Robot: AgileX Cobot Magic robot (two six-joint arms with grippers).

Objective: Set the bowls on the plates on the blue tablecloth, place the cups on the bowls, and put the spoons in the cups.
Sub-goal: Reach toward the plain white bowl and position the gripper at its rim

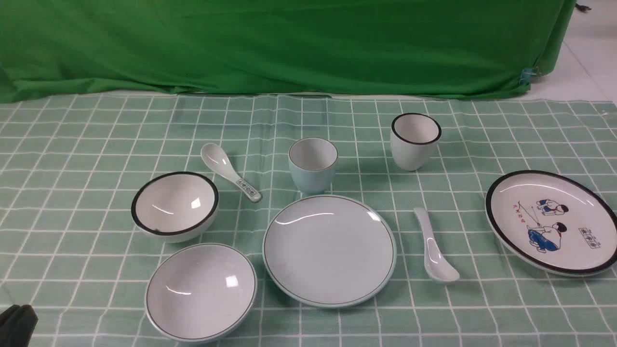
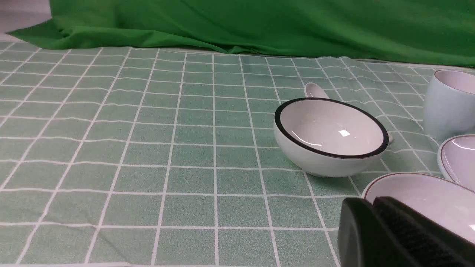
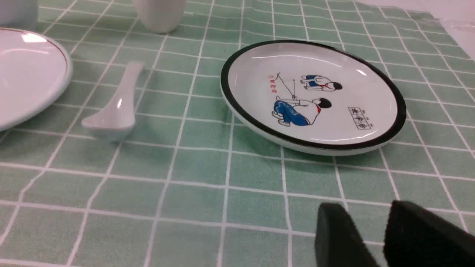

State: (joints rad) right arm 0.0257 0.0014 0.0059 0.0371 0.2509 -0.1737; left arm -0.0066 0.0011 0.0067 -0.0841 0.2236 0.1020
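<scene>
On the blue tablecloth (image 1: 72,144) the white black-rimmed bowl (image 1: 174,205) and the pale blue bowl (image 1: 201,291) sit at the left. The pale blue plate (image 1: 329,249) lies in the middle and the cartoon plate (image 1: 506,193) at the right. The pale blue cup (image 1: 313,164) and white cup (image 1: 415,140) stand behind. The patterned spoon (image 1: 230,171) lies by the white bowl, the plain spoon (image 1: 435,246) between the plates. My left gripper (image 2: 371,202) is shut and empty beside the pale blue bowl (image 2: 426,200). My right gripper (image 3: 367,211) is slightly open and empty, in front of the cartoon plate (image 3: 227,89).
A bright green backdrop cloth (image 1: 289,43) hangs along the table's far edge. The white floor (image 1: 588,58) shows at the far right. Only the tip of my left gripper (image 1: 17,325) shows in the front view, at the near left corner.
</scene>
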